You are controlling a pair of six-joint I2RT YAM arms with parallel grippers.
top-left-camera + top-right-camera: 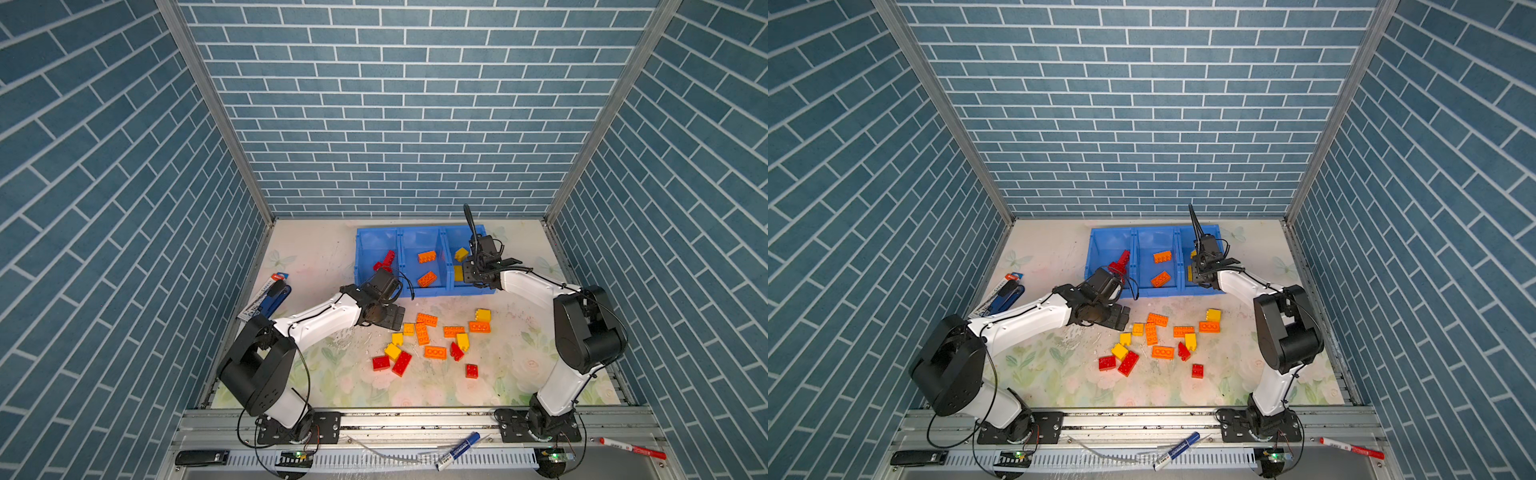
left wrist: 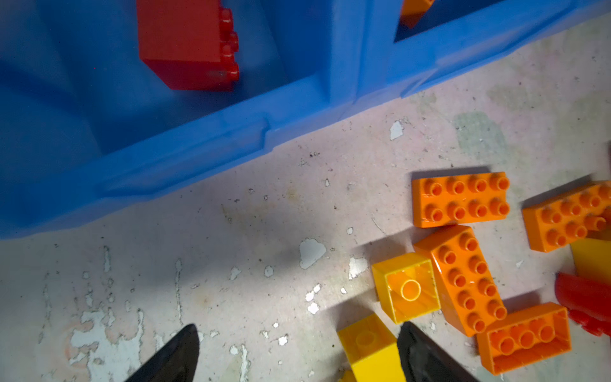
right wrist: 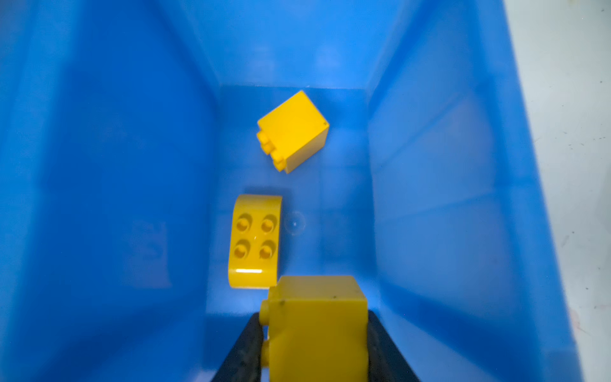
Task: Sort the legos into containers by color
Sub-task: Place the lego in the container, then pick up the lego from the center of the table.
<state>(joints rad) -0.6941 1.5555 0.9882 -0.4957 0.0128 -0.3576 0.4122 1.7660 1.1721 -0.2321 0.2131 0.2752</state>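
Right wrist: right fingers (image 3: 244, 350) clamp yellow brick (image 3: 317, 327), studs facing one finger; left fingers (image 2: 175, 354) wide apart, empty.

I am operating in a robotics test cell, a lab set-up rather than a lived-in room: the walls (image 1: 399, 124) are flat panels printed with blue brick, held in a bare aluminium frame (image 1: 216, 112) around one small table (image 1: 324, 374) with a worn floral covering. A left arm (image 1: 320, 316) and a right arm (image 1: 528, 282) are bolted to a metal rail (image 1: 415, 419) at the near edge, beside a slotted cable duct (image 1: 374, 459), a circuit board (image 1: 297, 454) with a green light, and loose marker pens (image 1: 457, 451). Toy legos (image 1: 434, 352) and blue containers (image 1: 368, 249) are the main props.
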